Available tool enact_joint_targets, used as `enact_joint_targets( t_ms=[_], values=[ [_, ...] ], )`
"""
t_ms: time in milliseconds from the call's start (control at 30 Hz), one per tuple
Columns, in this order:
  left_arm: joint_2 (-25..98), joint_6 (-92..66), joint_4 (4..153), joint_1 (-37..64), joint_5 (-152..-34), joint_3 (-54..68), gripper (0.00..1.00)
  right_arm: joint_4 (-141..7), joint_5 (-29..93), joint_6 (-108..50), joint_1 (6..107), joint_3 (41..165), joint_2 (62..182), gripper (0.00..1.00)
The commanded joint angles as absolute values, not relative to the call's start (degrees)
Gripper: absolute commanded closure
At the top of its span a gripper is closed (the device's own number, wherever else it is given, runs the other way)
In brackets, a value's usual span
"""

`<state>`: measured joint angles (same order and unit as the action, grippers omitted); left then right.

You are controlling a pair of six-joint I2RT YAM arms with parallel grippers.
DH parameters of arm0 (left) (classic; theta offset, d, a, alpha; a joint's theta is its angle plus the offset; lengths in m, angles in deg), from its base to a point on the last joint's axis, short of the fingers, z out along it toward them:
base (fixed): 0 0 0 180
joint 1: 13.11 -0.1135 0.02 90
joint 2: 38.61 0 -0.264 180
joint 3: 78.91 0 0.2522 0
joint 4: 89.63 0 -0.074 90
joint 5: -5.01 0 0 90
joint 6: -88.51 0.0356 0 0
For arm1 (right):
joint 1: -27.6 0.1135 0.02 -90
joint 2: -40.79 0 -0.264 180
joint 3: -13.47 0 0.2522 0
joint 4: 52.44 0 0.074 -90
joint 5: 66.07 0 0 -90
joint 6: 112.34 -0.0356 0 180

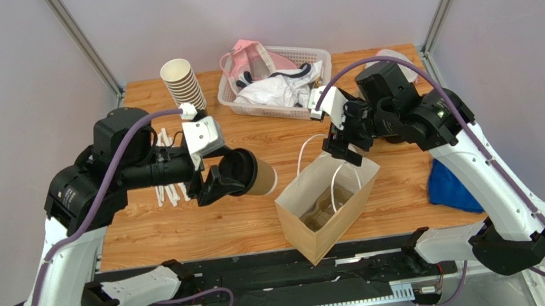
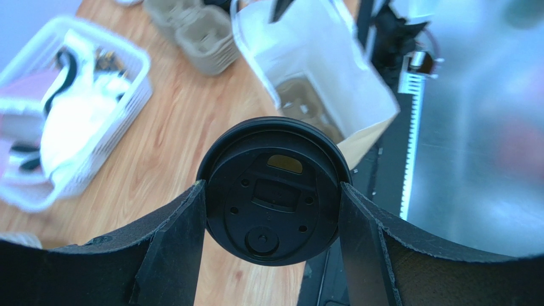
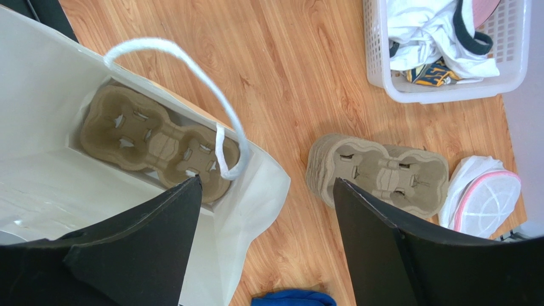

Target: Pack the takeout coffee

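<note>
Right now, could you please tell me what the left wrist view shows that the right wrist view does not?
Only left wrist: the takeout coffee, lid facing the camera, clamped in the left end effector. Only right wrist: a blue cloth and a pink-rimmed mesh pouch. Both: the open paper bag with a cup carrier inside, the carrier stack beside it and the white basket.

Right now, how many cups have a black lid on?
1. The takeout coffee is gripped sideways in the left end effector, left of the paper bag. The stacked cups at the back have no lids. Another could hide in the basket.
</note>
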<state>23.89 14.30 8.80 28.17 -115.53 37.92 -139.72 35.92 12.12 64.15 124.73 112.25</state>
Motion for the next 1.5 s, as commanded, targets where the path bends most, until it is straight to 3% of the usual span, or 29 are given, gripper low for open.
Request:
enact_joint_targets(
  t_ms=[0, 300, 500, 767, 1100, 1267, 1400, 1467],
  values=[
    [26.59, 16.78, 10.34, 34.17, -114.43, 43.73, 0.74, -140.46, 38.60, 8.61, 63.98, 129.53, 110.14, 0.18],
    [33.54, 28.56, 12.27, 46.73, -106.71, 44.98, 0.74, -140.99, 36.39, -0.27, 60.75, 124.89, 106.45, 0.18],
    [37.14, 34.36, 14.47, 47.18, -106.08, 44.45, 0.74, -143.28, 46.15, -2.92, 53.01, 124.10, 107.24, 0.21],
    [37.59, 44.03, 18.25, 49.82, -107.84, 39.97, 0.74, -143.46, 48.62, -3.44, 51.94, 119.70, 106.45, 0.22],
    [36.71, 46.94, 18.60, 55.53, -106.17, 39.09, 0.75, -142.23, 47.13, -3.18, 51.77, 116.97, 107.76, 0.38],
    [36.01, 46.06, 17.29, 55.71, -104.94, 41.02, 0.75, -143.19, 48.01, -2.92, 51.68, 119.25, 107.76, 0.28],
    [34.78, 45.80, 14.74, 56.24, -103.63, 42.16, 0.75, -144.33, 50.20, -2.83, 51.77, 121.97, 107.32, 0.05],
    [34.43, 45.71, 14.12, 56.50, -103.10, 42.69, 0.75, -145.03, 51.87, -2.65, 51.68, 123.38, 106.89, 0.00]
  ],
)
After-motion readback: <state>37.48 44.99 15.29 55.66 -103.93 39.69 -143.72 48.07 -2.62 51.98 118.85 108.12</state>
